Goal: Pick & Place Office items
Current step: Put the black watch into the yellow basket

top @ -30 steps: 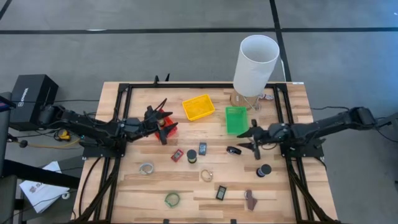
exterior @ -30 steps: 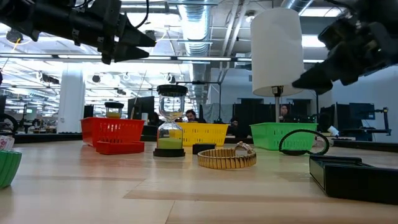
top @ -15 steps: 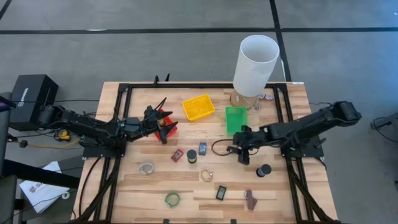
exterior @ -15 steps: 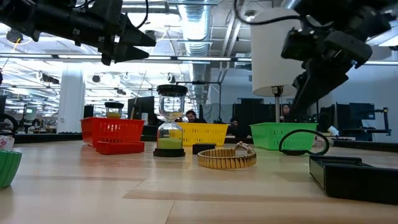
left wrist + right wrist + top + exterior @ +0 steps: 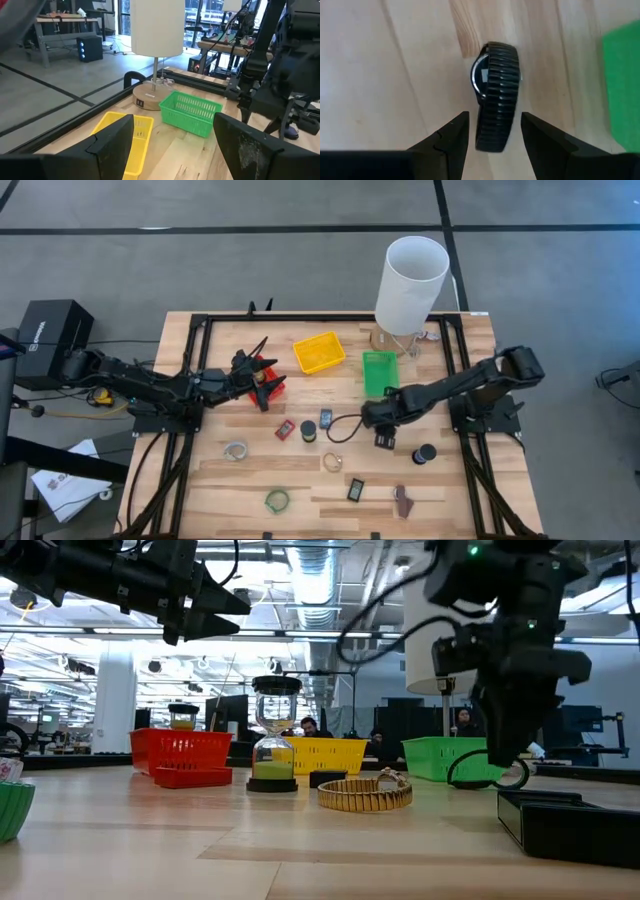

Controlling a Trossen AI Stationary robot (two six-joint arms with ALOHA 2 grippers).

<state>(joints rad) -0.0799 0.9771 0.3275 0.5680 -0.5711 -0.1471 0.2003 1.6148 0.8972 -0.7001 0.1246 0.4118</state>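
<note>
Two open grippers (image 5: 262, 380) (image 5: 492, 137) above a wooden table (image 5: 440, 490), office room behind.

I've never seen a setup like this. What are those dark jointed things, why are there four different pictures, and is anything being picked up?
The dark things are two robot arms at a wooden table, each ending in a two-finger gripper. One picture looks straight down, one looks level across the tabletop, and two come from cameras on the arms' wrists.

On the table lie small office items, among them a green ring and a black-capped hourglass, plus a red bin, a yellow bin, a green bin and a tall white cylinder.

The left gripper waits open over the red bin, holding nothing. The right gripper is open too, its fingers on either side of a black watch that lies on the wood. Nothing is lifted yet.
</note>
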